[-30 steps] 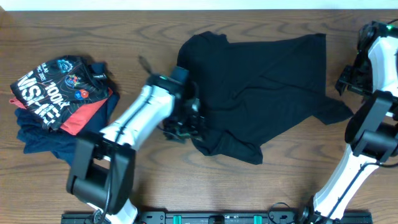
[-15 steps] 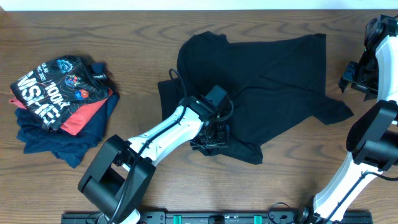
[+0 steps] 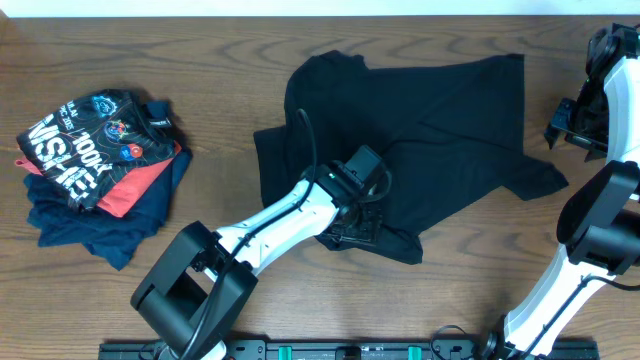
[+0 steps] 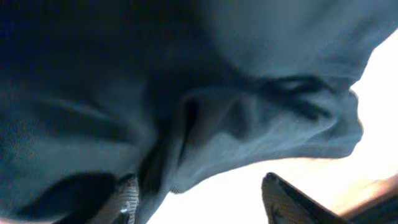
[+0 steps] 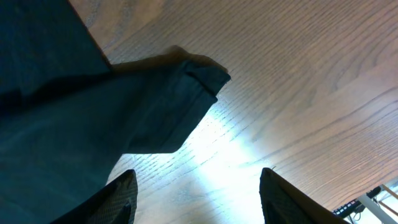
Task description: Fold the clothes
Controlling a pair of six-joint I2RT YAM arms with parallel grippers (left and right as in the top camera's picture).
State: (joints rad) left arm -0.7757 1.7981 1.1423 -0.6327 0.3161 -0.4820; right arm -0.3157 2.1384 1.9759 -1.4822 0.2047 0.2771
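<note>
Treat black polo shirt as light, limp, bunch-prone. With left gripper spread wide, pinch fold just ahead; with right gripper likewise unclenched, take sleeve hem ahead.

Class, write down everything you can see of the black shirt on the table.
The black shirt is plain, soft-looking fabric, lying rumpled and mostly spread on the wooden table, not yet folded. One short sleeve sticks out rightward, its hemmed cuff flat on the wood. The left gripper is down at the shirt's lower edge, fingers apart, bunched cloth right before it. Collar and buttons cannot be made out.
</note>
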